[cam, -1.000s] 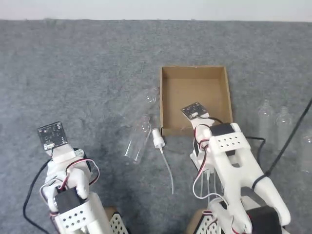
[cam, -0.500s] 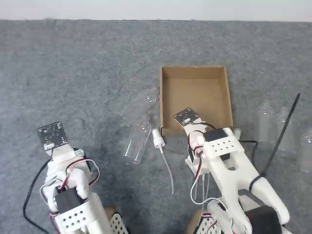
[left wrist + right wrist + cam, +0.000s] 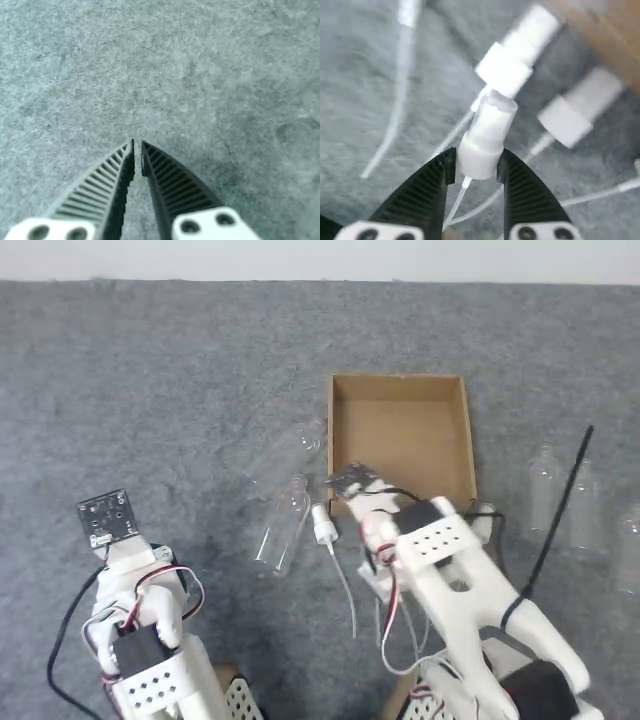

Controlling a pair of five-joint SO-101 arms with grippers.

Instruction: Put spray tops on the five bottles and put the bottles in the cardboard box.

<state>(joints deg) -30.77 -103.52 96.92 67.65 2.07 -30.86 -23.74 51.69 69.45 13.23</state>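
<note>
Spray top (image 3: 485, 131) in R gripper (image 3: 476, 152); grey carpet (image 3: 150, 390), white wall (image 3: 300, 258).

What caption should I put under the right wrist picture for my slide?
Right gripper pinches a white spray top; two other tops lie on the grey mat.

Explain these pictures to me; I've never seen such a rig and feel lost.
Two small robot arms sit side by side at a grey-covered table. One picture looks down from above; the other two come from cameras on each arm's wrist. On the table are a cardboard box, lying bottles, standing bottles and loose spray tops. The left hand is shut above the table, holding nothing. The right hand pinches one white spray top.
</note>
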